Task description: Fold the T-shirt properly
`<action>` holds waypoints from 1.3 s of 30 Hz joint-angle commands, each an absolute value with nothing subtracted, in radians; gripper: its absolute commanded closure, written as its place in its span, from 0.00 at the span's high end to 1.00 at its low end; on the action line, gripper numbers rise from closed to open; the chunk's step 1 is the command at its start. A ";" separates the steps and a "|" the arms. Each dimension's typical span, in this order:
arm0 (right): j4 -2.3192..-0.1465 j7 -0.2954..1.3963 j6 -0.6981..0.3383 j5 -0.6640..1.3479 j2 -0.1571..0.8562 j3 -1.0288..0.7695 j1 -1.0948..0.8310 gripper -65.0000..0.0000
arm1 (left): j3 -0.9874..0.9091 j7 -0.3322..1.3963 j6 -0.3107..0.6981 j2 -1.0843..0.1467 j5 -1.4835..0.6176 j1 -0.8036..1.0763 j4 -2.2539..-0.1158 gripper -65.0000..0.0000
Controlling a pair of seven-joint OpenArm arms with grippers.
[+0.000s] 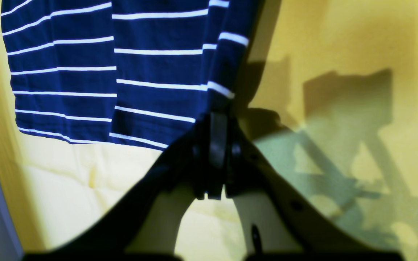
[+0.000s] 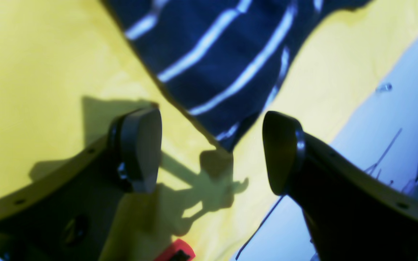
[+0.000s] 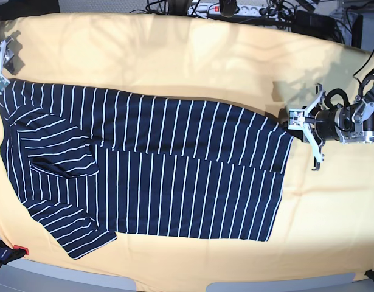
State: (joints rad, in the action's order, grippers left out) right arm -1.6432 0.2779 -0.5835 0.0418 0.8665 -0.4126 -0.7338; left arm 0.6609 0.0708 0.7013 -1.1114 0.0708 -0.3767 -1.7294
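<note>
Yellow cloth point(image 3: 193, 55) under T-shirt point(image 3: 150, 170) | left gripper point(image 1: 214, 119) clamps hem | right gripper point(image 2: 210, 148) apart

Yellow cloth point(image 3: 193, 61) covers table; cables point(image 3: 266, 11) along far edge.

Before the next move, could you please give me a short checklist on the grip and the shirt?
1. Left gripper shut on the T-shirt hem corner: ok.
2. Right gripper holding fabric: not ok; its jaws stand open above the yellow cloth, just off the shirt's corner.
3. Far long edge folded in over the body: ok, a layer edge runs along the middle.
4. Sleeve folded in onto the body: ok.
5. How much fabric sits between the left pads: cannot tell.
</note>
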 commanded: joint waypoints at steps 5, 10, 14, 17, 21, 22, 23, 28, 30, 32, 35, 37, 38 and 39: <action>-1.570 0.261 -0.583 0.044 0.889 -0.363 -0.633 0.65 | 0.647 0.059 0.698 -1.133 0.062 -0.397 -1.755 0.00; -1.507 0.280 -0.587 0.043 0.889 -0.255 -0.524 0.59 | 0.647 0.060 0.698 -1.133 0.062 -0.397 -1.755 0.00; -1.502 0.315 -0.587 0.044 0.890 -0.225 -0.495 0.59 | 0.647 0.060 0.698 -1.134 0.062 -0.397 -1.755 0.00; -1.502 0.347 -0.588 0.044 0.894 -0.225 -0.498 0.52 | 0.647 0.060 0.698 -1.138 0.062 -0.397 -1.755 0.00; -1.502 0.418 -0.629 0.051 0.915 -0.225 -0.504 0.22 | 0.647 0.060 0.698 -1.145 0.062 -0.397 -1.755 0.00; -1.503 0.432 -0.640 0.060 0.923 -0.225 -0.504 0.17 | 0.647 0.060 0.698 -1.149 0.062 -0.397 -1.755 0.00; -1.503 0.442 -0.641 0.077 0.932 -0.225 -0.504 0.13 | 0.647 0.060 0.698 -1.153 0.062 -0.397 -1.755 0.00; -1.504 0.469 -0.648 0.174 0.971 -0.225 -0.504 0.00 | 0.647 0.060 0.698 -1.166 0.062 -0.397 -1.755 0.00; -1.504 0.469 -0.670 0.194 0.979 -0.225 -0.504 0.00 | 0.647 0.060 0.698 -1.171 0.062 -0.397 -1.755 0.00; -1.504 0.469 -0.693 0.215 0.982 -0.225 -0.504 0.00 | 0.647 0.059 0.698 -1.175 0.054 -0.397 -1.755 0.00; -1.505 0.474 -0.698 0.246 0.984 -0.225 -0.505 0.00 | 0.647 0.059 0.698 -1.189 0.010 -0.393 -1.756 0.00; -1.506 0.489 -0.698 0.263 0.987 -0.225 -0.505 0.00 | 0.647 0.059 0.698 -1.208 -0.007 -0.393 -1.761 0.00; -1.508 0.501 -0.698 0.279 0.994 -0.225 -0.507 0.00 | 0.647 0.059 0.698 -1.220 -0.014 -0.393 -1.766 0.00; -1.514 0.515 -0.698 0.302 1.005 -0.225 -0.513 0.00 | 0.647 0.059 0.698 -1.234 -0.014 -0.393 -1.773 0.00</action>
State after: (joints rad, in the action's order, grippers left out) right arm -1.5032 0.5125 -0.6933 0.3054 0.9730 -0.2161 -0.5156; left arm 0.6609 0.0666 0.7048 -1.2049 -0.0116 -0.3744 -1.7641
